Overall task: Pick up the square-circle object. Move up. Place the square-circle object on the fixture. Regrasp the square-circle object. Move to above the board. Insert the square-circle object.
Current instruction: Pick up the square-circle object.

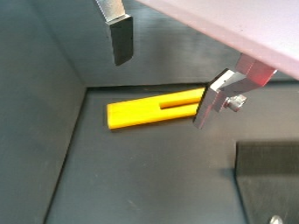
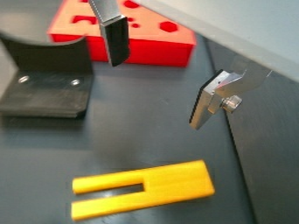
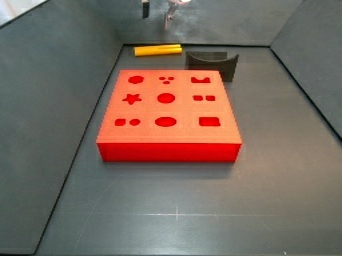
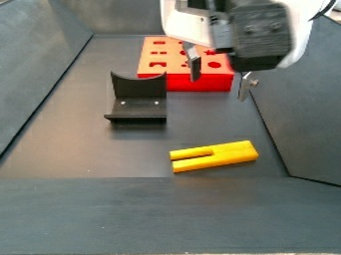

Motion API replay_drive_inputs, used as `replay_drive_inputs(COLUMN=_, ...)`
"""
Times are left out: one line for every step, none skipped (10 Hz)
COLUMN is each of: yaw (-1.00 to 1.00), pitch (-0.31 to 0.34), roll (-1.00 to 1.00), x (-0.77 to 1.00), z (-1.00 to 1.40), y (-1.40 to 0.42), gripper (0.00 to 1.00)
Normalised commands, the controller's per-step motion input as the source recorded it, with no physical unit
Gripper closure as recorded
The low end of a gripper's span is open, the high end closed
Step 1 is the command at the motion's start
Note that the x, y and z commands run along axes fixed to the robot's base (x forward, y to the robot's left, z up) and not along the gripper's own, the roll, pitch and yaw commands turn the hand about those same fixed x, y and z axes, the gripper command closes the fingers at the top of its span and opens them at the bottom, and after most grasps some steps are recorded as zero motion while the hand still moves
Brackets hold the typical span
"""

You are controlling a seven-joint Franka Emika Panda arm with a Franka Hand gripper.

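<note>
Floor [image 4: 80,149] w/ board [image 3: 168,108], fixture [image 4: 136,100], peg [image 4: 213,155]; tool [image 4: 217,72] above.

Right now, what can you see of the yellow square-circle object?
The square-circle object is a flat, plain yellow piece, plastic-looking, with a slot cut in from one end, forming two prongs. It lies flat on the dark floor, apart from the fixture. The open gripper hovers above it; nothing touches it.
</note>
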Motion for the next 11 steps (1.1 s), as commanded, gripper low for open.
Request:
replay_drive_inputs(yaw=-1.0, pitch=0.0, roll=0.0, x=0.0, z=-0.17, y=0.0, gripper=0.0)
replay_drive_inputs(yaw=-1.0, pitch=-0.016, roll=0.0, x=0.0, z=-0.13, y=0.0, gripper=0.0)
replay_drive_inputs(yaw=-0.68, pitch=-0.116, roll=-0.01, x=0.0, z=-0.2, y=0.26, gripper=0.0)
replay_drive_inputs(yaw=-0.35, pitch=-0.209, roll=-0.04, x=-0.01, z=-0.44, y=0.53, gripper=0.0)
replay_drive_inputs(yaw=-0.16, pitch=-0.18, roll=-0.05, x=0.0, z=-0.73, y=0.74, gripper=0.0)
replay_drive_inputs(yaw=-0.23, pitch=-0.107, roll=-0.03, x=0.13, z=-0.82, y=0.69, gripper=0.0)
replay_drive_inputs(yaw=-0.57, pitch=-0.05, roll=0.01, x=0.46, z=-0.61, y=0.22, gripper=0.0)
replay_drive_inputs(yaw=-0.67, pitch=-0.056, roll=0.02, x=0.48, z=-0.56, y=0.1, gripper=0.0)
replay_drive_inputs(yaw=-0.59, pitch=-0.154, roll=-0.02, x=0.5, z=-0.46, y=0.17, gripper=0.0)
replay_drive_inputs(yaw=-0.53, pitch=-0.293, roll=-0.13, x=0.39, z=-0.42, y=0.21, gripper=0.0)
replay_drive_inputs(yaw=-0.49, pitch=-0.276, roll=-0.22, x=0.23, z=-0.39, y=0.22, gripper=0.0)
